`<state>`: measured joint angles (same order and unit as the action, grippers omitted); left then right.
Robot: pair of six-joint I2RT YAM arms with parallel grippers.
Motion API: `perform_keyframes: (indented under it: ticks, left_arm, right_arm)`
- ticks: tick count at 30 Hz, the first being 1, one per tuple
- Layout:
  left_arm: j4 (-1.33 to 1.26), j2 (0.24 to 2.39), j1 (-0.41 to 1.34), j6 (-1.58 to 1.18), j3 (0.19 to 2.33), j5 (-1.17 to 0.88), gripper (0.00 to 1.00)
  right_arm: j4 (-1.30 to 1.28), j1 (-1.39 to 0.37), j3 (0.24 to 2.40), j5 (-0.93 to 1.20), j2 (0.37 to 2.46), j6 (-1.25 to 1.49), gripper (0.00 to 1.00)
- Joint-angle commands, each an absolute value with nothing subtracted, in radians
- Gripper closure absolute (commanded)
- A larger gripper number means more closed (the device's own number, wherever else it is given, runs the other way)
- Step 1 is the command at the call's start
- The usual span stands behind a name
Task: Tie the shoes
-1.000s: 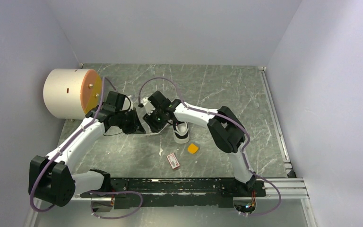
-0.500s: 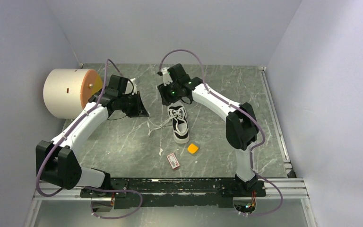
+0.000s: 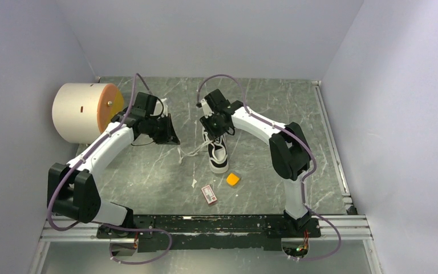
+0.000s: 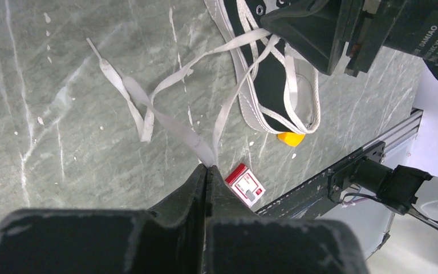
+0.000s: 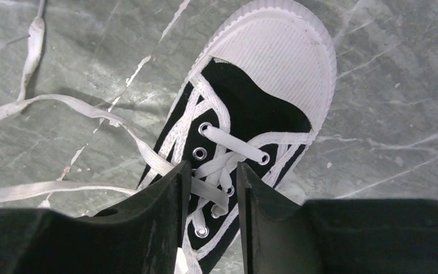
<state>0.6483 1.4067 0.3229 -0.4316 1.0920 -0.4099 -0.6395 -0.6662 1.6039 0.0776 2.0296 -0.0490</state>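
My left tool (image 4: 205,169) is clamped on a lace (image 4: 171,123) end, left of the shoe (image 3: 218,153). The shoe lies mid-table with its heel toward the bases. My right tool (image 5: 212,171) stands apart astride the shoe's lacing. A block (image 3: 232,179) and card (image 3: 209,193) lie near the heel. Bare table (image 3: 296,108) stretches right of the shoe.

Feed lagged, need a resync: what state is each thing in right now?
black-and-white low-top sneaker: upright on its sole
long white laces: untied, trailing off the sneaker
left gripper: shut on the long white laces
right gripper: open, above the sneaker's eyelets
cream cylinder with orange end: lying on its side
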Motion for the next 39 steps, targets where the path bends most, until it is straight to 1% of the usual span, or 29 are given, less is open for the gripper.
perform_keyframes:
  ticks: [1,3,8,11,13,14,17,21,24,26,30,32,34,37,39]
  left_arm:
    - [0.651,1.432,0.327,-0.388,1.156,-0.436,0.95]
    - [0.653,1.441,0.327,-0.385,1.169,-0.444,0.95]
    - [0.653,1.45,0.327,-0.385,1.187,-0.451,0.95]
    - [0.653,1.464,0.328,-0.381,1.201,-0.456,0.95]
    - [0.65,1.477,0.327,-0.378,1.216,-0.462,0.95]
    - [0.644,1.485,0.327,-0.374,1.221,-0.473,0.95]
    - [0.603,1.52,0.328,-0.371,1.249,-0.522,0.95]
    - [0.53,1.62,0.355,-0.395,1.329,-0.565,0.95]
    - [0.515,1.756,0.39,-0.4,1.441,-0.589,0.95]
    - [0.54,1.878,0.409,-0.394,1.55,-0.62,0.95]
    - [0.553,2.042,0.429,-0.386,1.674,-0.684,0.95]
    - [0.555,2.079,0.437,-0.384,1.694,-0.699,0.95]
    - [0.56,2.077,0.437,-0.384,1.679,-0.673,0.95]
    - [0.541,2.03,0.437,-0.391,1.607,-0.643,0.95]
    - [0.532,1.996,0.437,-0.392,1.562,-0.634,0.95]
  right_arm:
    - [-0.629,-0.647,1.578,0.14,1.989,-0.035,0.63]
    - [-0.626,-0.642,1.578,0.144,1.99,-0.029,0.65]
    - [-0.634,-0.64,1.593,0.182,1.975,-0.024,0.83]
    - [-0.632,-0.64,1.59,0.18,1.942,-0.016,0.86]
    - [-0.625,-0.64,1.583,0.174,1.912,-0.01,0.98]
    - [-0.625,-0.64,1.58,0.165,1.903,-0.005,1.0]
    - [-0.61,-0.635,1.553,0.166,1.867,-0.002,1.0]
    - [-0.527,-0.624,1.463,0.234,1.805,0.027,1.0]
    - [-0.425,-0.611,1.372,0.26,1.757,0.049,1.0]
    - [-0.394,-0.593,1.346,0.291,1.742,0.065,1.0]
    - [-0.338,-0.574,1.303,0.331,1.713,0.09,1.0]
    - [-0.308,-0.57,1.284,0.348,1.703,0.103,1.0]
    - [-0.309,-0.568,1.287,0.331,1.716,0.104,1.0]
    - [-0.4,-0.566,1.342,0.248,1.763,0.077,0.99]
    - [-0.479,-0.566,1.373,0.166,1.779,0.056,0.94]
